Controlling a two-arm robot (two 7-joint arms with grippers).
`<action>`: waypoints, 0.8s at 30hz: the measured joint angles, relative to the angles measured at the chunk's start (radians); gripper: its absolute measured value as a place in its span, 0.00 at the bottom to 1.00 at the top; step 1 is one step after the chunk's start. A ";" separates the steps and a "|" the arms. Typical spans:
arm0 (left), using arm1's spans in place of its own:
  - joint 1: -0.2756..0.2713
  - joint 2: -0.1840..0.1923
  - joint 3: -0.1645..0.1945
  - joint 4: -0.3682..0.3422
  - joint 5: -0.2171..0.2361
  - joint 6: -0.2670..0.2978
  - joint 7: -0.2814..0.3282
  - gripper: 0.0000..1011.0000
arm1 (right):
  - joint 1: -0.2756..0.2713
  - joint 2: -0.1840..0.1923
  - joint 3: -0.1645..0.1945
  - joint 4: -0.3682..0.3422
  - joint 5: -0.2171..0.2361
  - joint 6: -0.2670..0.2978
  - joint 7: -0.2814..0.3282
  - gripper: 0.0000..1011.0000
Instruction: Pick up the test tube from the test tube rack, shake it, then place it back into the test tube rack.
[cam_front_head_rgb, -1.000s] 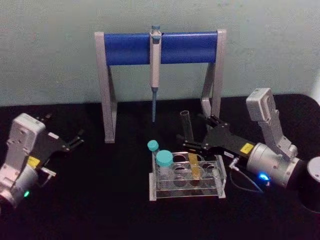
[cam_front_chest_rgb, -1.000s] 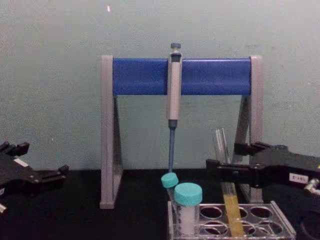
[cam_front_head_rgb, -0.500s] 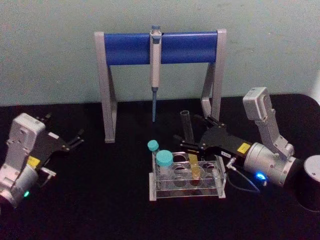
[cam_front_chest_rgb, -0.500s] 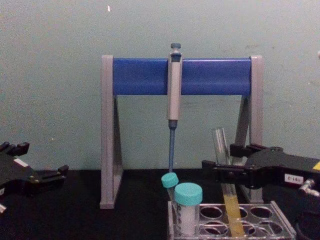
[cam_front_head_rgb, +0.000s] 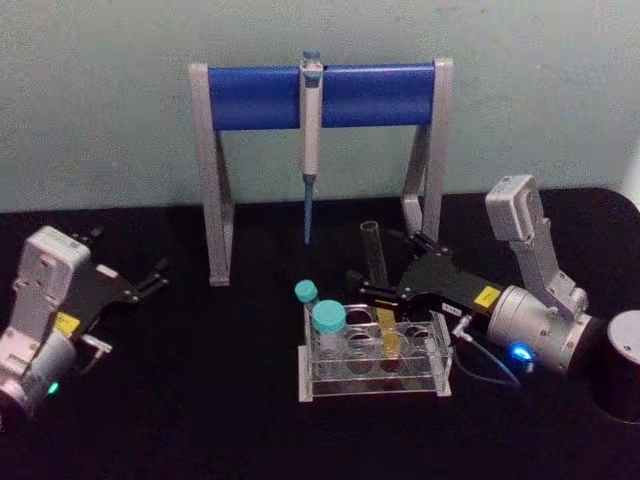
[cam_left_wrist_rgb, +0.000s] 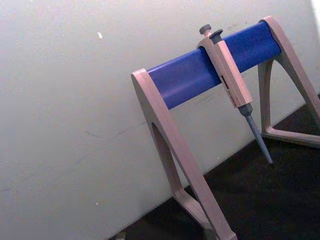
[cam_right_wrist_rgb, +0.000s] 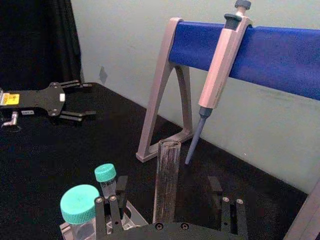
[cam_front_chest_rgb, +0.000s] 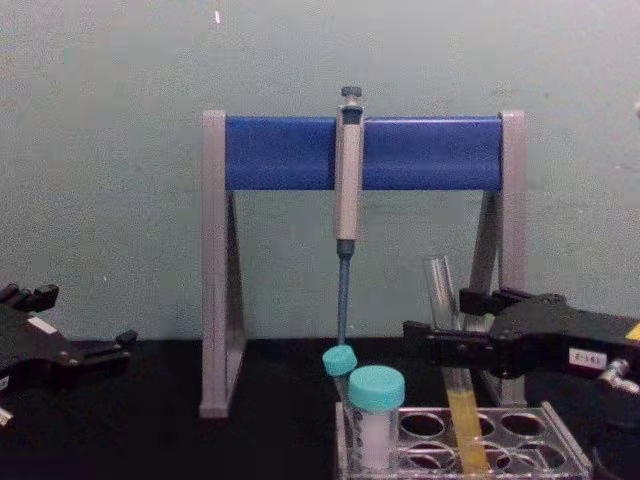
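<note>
In the test tube rack (cam_front_head_rgb: 370, 388), on the black surface (cam_front_head_rgb: 200, 410): the test tube (cam_front_head_rgb: 372, 240), seated in a hole a little right of the rack's centre. Yellow liquid in the lower part, clear and uncapped above. Not quite upright, with the open mouth leaning toward the rack's left end. Most of its length above the rack's top plate.

Around the tube's clear upper part, over the rack's rear right: the right gripper (cam_front_head_rgb: 372, 258), reaching in from the rack's right side. Jaws apart, one on each side of the glass, with a gap on both sides in the right wrist view. Neither jaw touching the tube there.

At the rack's left end: a wider teal-capped tube (cam_front_head_rgb: 328, 318) in front and a slimmer teal-capped tube (cam_front_head_rgb: 306, 292) just behind it. Both shorter than the test tube, with caps below the level of the right gripper.

Behind the rack, against the pale wall (cam_front_head_rgb: 100, 100): a grey pipette stand (cam_front_head_rgb: 213, 180) with a blue crossbar (cam_front_head_rgb: 255, 97). Hanging from that bar, a pipette (cam_front_head_rgb: 311, 120), tip down, ending above the surface behind the rack's left end.

Far to the rack's left, well apart from it: the left gripper (cam_front_head_rgb: 130, 252), low over the surface, jaws spread and pointing roughly toward the stand.
</note>
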 joint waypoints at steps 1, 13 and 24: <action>0.000 0.000 0.000 0.000 0.000 0.000 0.000 0.99 | 0.000 0.000 0.000 0.000 0.000 0.000 0.000 0.99; 0.000 0.000 0.000 0.000 0.000 0.000 0.000 0.99 | 0.000 0.000 0.000 0.000 0.000 0.000 -0.002 0.83; 0.000 0.000 0.000 0.000 0.000 0.000 0.000 0.99 | 0.000 0.000 0.000 0.000 0.000 0.000 -0.002 0.50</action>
